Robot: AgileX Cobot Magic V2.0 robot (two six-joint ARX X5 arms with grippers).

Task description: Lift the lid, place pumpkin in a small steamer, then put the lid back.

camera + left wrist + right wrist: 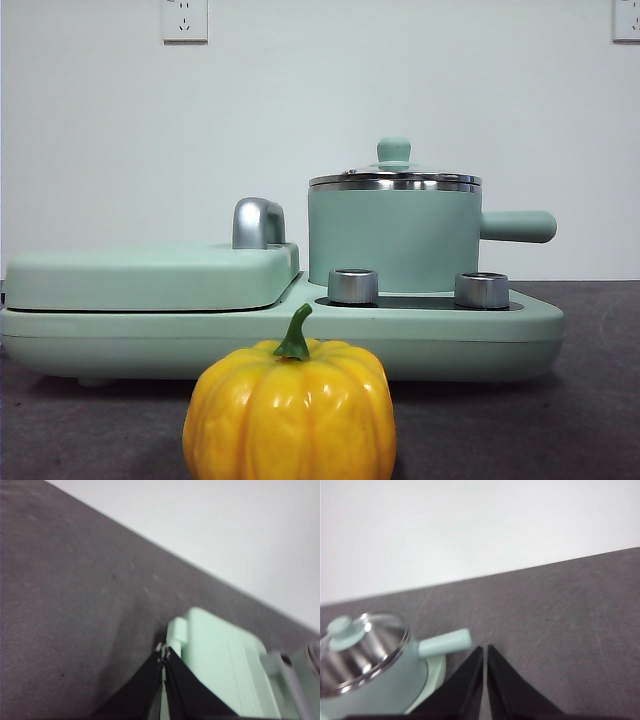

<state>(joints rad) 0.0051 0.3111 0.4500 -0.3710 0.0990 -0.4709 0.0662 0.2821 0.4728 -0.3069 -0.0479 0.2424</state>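
Front view: a wide mint-green cooking unit spans the dark table, its flat grill cover on the left and the small steamer seated on the right, side handle pointing right. Two steel dials stand just in front of the pot. The pumpkin sits nearest the camera, on the table in front of the unit, upright with its green stem up and nothing touching it. The lid rests closed on the steamer's steel rim, its small knob on top.

No step of the task appears to have begun: the lid is on, the pumpkin is outside the pot, and neither arm shows in the front view. The first move calls for one gripper to open, come down over the knob and lift the lid straight off, leaving the pot mouth free for the pumpkin.

The right gripper hangs above the table to the right of the steamer's handle, jaws pressed together and holding nothing. The left gripper hovers by the left end of the grill cover, jaws likewise together and empty.
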